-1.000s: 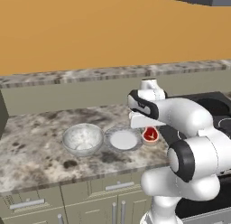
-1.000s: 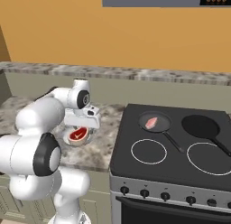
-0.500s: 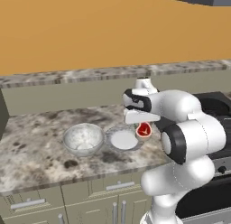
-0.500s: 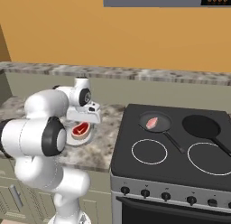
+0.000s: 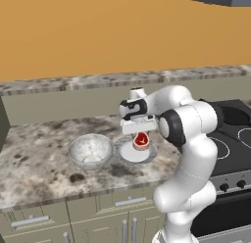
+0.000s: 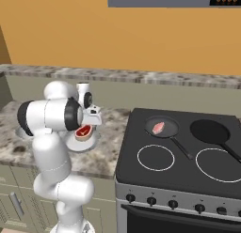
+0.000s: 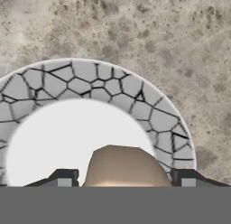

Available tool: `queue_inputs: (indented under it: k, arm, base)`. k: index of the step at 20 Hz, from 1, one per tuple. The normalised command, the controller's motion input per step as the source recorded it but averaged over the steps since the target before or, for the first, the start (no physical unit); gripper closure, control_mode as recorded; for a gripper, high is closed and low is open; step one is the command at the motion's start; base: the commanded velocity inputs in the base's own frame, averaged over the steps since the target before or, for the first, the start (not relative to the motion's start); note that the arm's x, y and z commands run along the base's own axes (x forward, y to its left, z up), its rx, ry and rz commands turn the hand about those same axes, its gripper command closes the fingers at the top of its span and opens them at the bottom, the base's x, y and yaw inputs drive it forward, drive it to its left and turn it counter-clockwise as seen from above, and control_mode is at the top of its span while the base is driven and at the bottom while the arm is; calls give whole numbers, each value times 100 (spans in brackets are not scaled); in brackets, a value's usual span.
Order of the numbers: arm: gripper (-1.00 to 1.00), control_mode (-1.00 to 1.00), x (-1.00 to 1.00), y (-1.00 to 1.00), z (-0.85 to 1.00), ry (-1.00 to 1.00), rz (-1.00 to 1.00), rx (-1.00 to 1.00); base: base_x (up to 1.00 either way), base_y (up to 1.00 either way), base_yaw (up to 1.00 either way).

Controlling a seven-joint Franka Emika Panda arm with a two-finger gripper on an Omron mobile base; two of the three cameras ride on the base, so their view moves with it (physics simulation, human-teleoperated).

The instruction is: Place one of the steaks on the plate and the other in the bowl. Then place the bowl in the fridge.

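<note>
My gripper [image 5: 140,135] is shut on the round, deep red steak [image 5: 141,139], holding it just above the plate [image 5: 128,156]. In the hand view the steak's tan edge [image 7: 124,166] sits between my two fingertips [image 7: 63,177], with the plate's grey cracked rim [image 7: 113,85] and white centre beneath. The mottled whitish bowl [image 5: 90,151] stands on the counter directly left of the plate. The pale pink steak [image 6: 158,128] lies in a black pan [image 6: 165,131] on the stove's back left burner. The fridge is out of view.
A second black frying pan [image 6: 210,131] sits on the back right burner. The speckled stone counter [image 5: 34,163] runs left from the stove [image 6: 188,171]. An orange wall rises behind, and cabinet drawers [image 5: 29,221] line the front below the counter.
My arm has swung left with the red steak, from beside the plate's right edge to over the plate. The grip has not changed.
</note>
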Motion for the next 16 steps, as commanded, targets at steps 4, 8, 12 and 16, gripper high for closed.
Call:
queue_inputs:
  k: [4, 8, 12, 16]
  arm:
    - [100, -100, -2, 27, -35, 1, 1, -1]
    - [100, -100, -3, 1, -18, 0, 0, 0]
    - [100, -100, -23, 0, -35, -1, 0, 0]
    - [100, -100, -4, 0, -19, -1, 0, 0]
  base:
    - [0, 0, 0]
    - [0, 0, 0]
    - [0, 0, 0]
    - [0, 0, 0]
